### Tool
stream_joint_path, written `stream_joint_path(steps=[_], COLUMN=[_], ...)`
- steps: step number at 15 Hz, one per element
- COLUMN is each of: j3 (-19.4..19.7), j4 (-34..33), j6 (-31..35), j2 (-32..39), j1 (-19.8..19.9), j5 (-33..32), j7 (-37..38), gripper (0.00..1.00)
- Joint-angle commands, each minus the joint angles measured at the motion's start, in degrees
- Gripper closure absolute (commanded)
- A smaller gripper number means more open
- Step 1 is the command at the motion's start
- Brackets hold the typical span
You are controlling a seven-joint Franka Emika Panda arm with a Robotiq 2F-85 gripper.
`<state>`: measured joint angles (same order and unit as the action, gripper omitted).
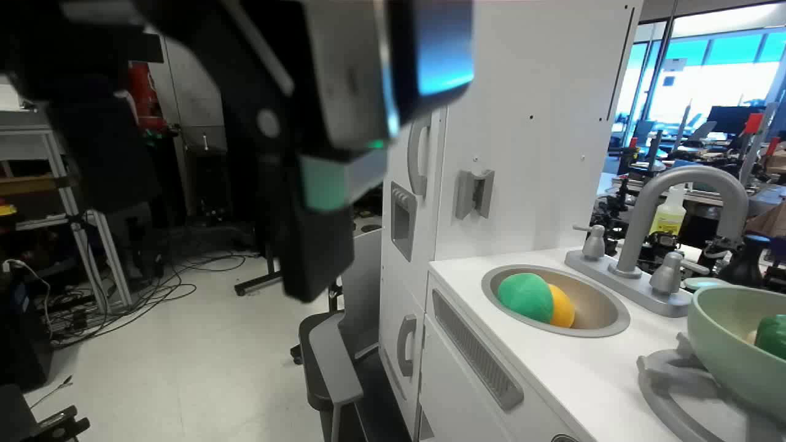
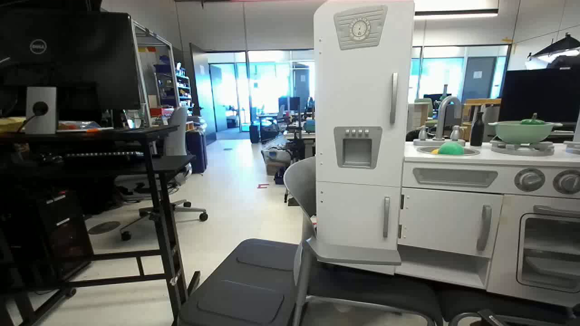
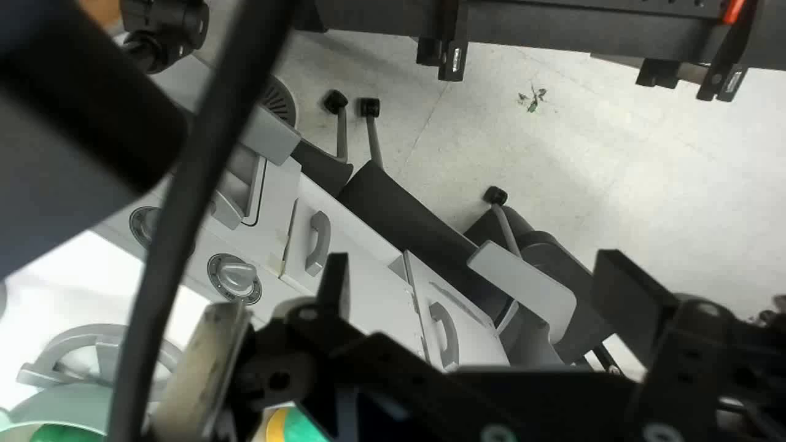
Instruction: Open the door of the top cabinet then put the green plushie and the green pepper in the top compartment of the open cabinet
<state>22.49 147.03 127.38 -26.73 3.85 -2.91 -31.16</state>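
Observation:
In an exterior view the door of the top cabinet (image 2: 355,97) is closed, a tall white panel with a long grey handle (image 2: 393,98) at its right side. The top compartment is hidden behind it. The green plushie (image 1: 525,297) lies in the sink against something yellow; I cannot tell whether the yellow is part of it. Inside the pale green bowl (image 1: 727,344) sits the green pepper (image 1: 772,336). My gripper (image 3: 473,273) is open with nothing between its black fingers, above the floor and in front of the white kitchen. It looms dark and blurred in an exterior view, apart from the cabinet.
The worktop (image 1: 608,362) carries a grey tap (image 1: 681,184) and a burner ring. Below the cabinet door is a smaller door (image 2: 358,217). A grey chair (image 2: 301,181) and a dark bin (image 2: 244,285) stand close to the cabinet's front.

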Motion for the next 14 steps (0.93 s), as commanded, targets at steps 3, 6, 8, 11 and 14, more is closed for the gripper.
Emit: stream_joint_path(steps=[3,6,8,11,14], j3=[-1.31,-1.31,-1.58,-2.98,-4.95], j4=[-0.22,-0.25,-0.70,-2.21,-4.98], j6=[-0.10,-0.10,0.27,1.05,0.55], j2=[0.22,0.22,1.01,3.06,5.53], j1=[1.34,1.34,1.11,0.64,0.74], j5=[0.80,0.80,1.11,2.00,2.40], j7=[-0.58,-0.58,-0.06,2.86,6.93], gripper=[0.00,0.00,0.00,0.00,0.00])
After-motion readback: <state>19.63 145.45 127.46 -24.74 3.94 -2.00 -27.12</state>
